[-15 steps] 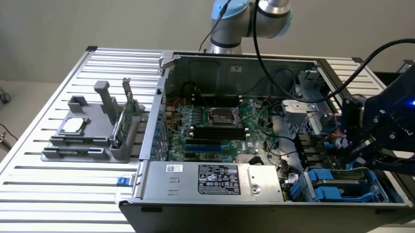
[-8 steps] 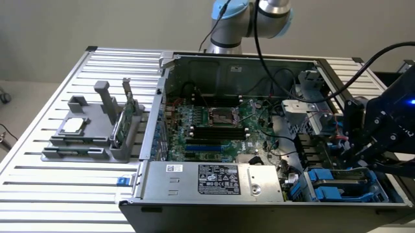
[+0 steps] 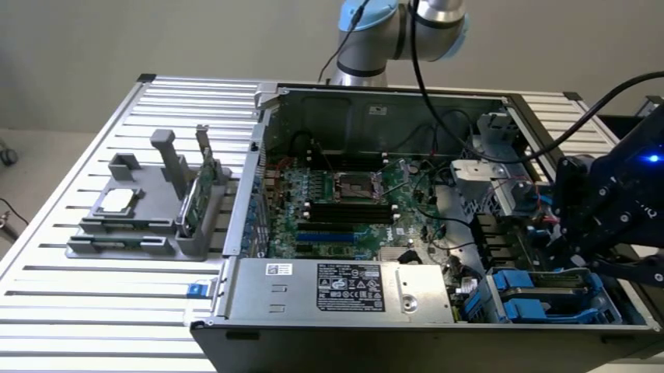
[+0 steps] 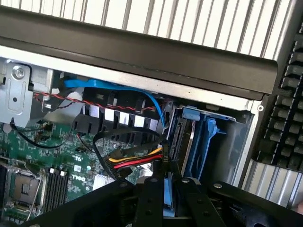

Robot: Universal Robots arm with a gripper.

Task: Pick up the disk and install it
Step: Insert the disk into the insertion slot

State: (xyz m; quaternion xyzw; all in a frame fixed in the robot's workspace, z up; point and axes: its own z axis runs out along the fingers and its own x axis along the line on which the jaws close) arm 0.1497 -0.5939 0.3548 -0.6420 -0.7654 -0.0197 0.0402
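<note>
Looking at the open computer case lying on the slatted tabletop: the arm reaches in from the exterior view's right, with the gripper low over the drive cage at the case's near right corner. Fingers narrow, at the wires beside the disk. The disk stands on edge with its grey metal side showing and the blue frame around it. It sits in the cage slot just beside the case wall; how deep it is seated I cannot tell. A bundle of red, yellow and black wires lies just beside the disk. A flat blue cable runs along the case's edge near the motherboard. The grey power supply, label up, sits along the near side of the case. On the tabletop at the exterior view's left, apart from the case, a grey holder carries a green card upright and a small silver chip lying flat.
</note>
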